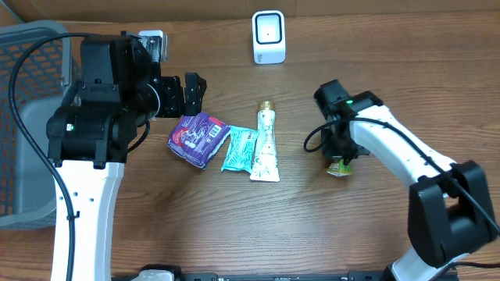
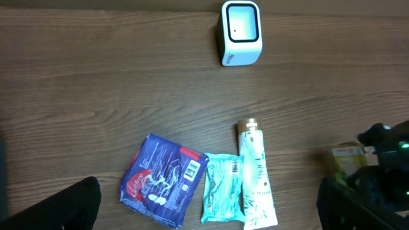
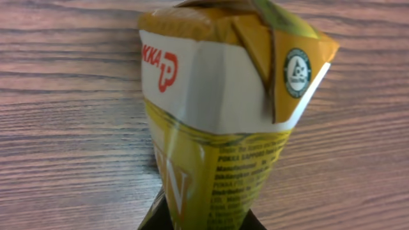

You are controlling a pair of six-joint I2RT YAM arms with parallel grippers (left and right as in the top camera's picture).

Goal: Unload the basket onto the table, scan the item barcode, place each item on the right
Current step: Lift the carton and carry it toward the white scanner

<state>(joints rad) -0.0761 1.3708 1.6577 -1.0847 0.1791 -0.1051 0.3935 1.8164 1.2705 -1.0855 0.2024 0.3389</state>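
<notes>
The yellow drink carton (image 1: 339, 167) sits well apart from the white scanner (image 1: 269, 37), nearer the robot than the scanner and off to its right. The right gripper (image 1: 341, 151) is clamped on it. In the right wrist view the carton (image 3: 217, 128) is pinched between the dark fingers at its lower end, its walls creased inward there and its folded top flaps and red lettering facing the camera. Whether it rests on the wooden table (image 1: 375, 70) or hangs just above it cannot be told.

The left gripper (image 1: 191, 94) hovers to the left of the scanner, jaws wide apart and holding nothing. In its wrist view one finger (image 2: 64, 207) shows in each lower corner.

Three other things lie in a row nearer the robot than the scanner:
- a purple packet (image 1: 198, 138) furthest left, with a barcode on its face
- a teal packet (image 1: 239, 150) beside it
- a pale tube (image 1: 265, 144) touching the teal packet, almost straight below the scanner, its gold cap toward the scanner

A grey basket (image 1: 23, 47) stands far to the scanner's left, at the table's edge.
</notes>
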